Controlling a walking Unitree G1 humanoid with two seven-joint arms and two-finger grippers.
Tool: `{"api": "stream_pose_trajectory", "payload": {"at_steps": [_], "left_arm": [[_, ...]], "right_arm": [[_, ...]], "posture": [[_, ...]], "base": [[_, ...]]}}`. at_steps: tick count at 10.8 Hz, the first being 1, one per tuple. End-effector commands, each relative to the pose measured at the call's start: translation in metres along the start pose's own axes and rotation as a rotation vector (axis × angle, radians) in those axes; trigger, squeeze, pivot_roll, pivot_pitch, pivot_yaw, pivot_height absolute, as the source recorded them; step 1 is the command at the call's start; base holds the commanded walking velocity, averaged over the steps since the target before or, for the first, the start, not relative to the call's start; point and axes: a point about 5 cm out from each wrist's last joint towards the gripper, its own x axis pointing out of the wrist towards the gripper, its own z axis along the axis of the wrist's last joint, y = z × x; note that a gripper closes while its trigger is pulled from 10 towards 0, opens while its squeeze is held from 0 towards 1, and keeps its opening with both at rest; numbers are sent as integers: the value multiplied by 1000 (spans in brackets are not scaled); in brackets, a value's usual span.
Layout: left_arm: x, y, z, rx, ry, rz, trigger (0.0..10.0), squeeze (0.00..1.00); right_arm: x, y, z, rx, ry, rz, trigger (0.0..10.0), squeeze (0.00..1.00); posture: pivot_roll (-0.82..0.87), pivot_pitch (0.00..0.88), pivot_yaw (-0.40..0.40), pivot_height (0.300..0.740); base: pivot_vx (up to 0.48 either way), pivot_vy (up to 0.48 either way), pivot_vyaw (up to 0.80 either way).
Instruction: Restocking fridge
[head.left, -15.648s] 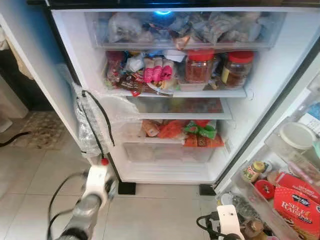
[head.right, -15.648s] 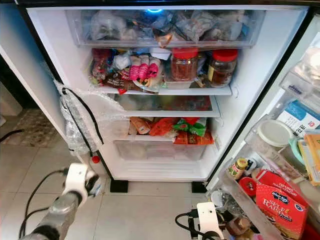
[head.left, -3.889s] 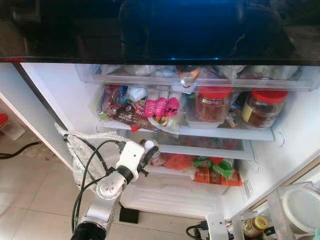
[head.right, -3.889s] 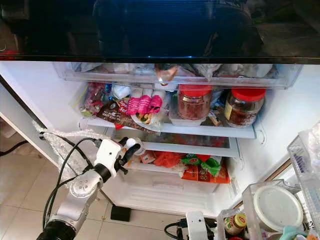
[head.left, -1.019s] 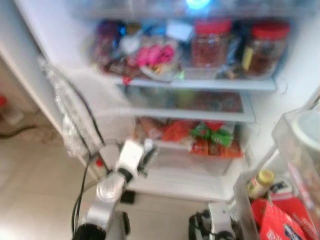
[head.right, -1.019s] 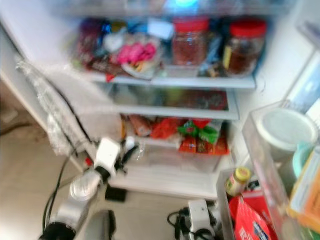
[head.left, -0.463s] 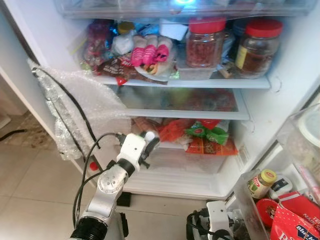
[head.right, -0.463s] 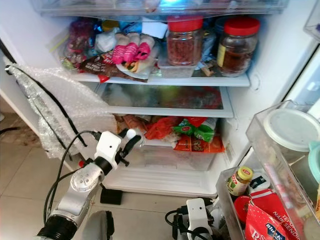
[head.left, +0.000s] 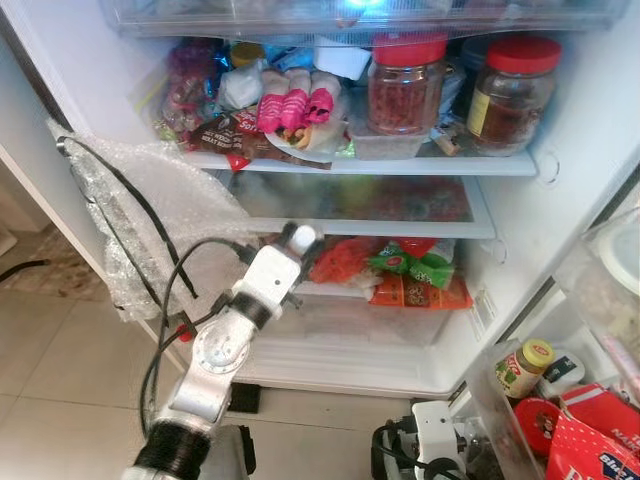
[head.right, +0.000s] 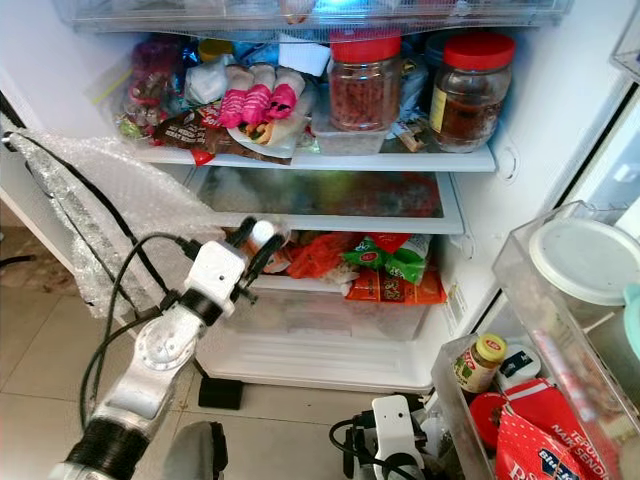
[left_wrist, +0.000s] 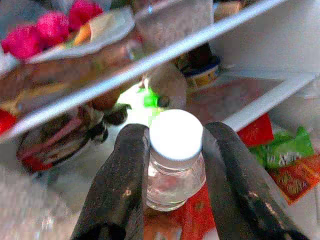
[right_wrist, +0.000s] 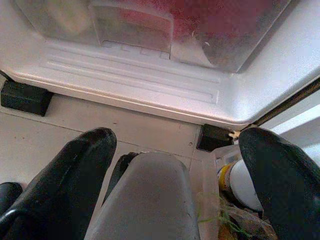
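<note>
The fridge stands open before me. My left gripper (head.left: 301, 240) is shut on a small clear bottle (left_wrist: 174, 167) with a white cap (head.left: 304, 238). It holds the bottle upright at the front of the lower shelf (head.left: 330, 290), just under the glass shelf (head.left: 350, 200) and beside the red and green packets (head.left: 412, 272). In the left wrist view both black fingers (left_wrist: 122, 180) press the bottle's neck. My right gripper (right_wrist: 175, 165) hangs low over the floor tiles by the fridge's foot, open, its fingers wide apart.
Two red-lidded jars (head.left: 405, 85) and pink wrapped items (head.left: 295, 105) crowd the upper shelf. Bubble wrap (head.left: 140, 215) with a black cable hangs at the fridge's left wall. A clear drawer (head.left: 350, 320) sits below. The door rack (head.left: 500, 400) at right holds a small jar (head.left: 522, 365) and a red packet (head.left: 590, 450).
My left gripper has risen with the bottle, from in front of the drawer to the level of the lower shelf. The camera has settled after a blurred move.
</note>
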Motion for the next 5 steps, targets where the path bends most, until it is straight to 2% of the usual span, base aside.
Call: {"api": "stream_pose_trajectory", "payload": {"at_steps": [1, 2, 5], "left_arm": [[-3, 4, 0, 11, 4, 2, 10000, 0], [-2, 7, -1, 4, 16, 17, 10000, 0], [2, 5, 1, -3, 14, 20, 10000, 0]], "right_arm": [[-10, 3, -25, 20, 104, 3, 10000, 0], [-10, 3, -24, 21, 102, 3, 10000, 0], [-10, 3, -25, 19, 103, 1, 10000, 0]], "posture": [[-140, 91, 41, 610], [-139, 90, 41, 610], [-143, 87, 40, 610]], "base": [[0, 0, 0], [0, 0, 0], [0, 0, 0]]}}
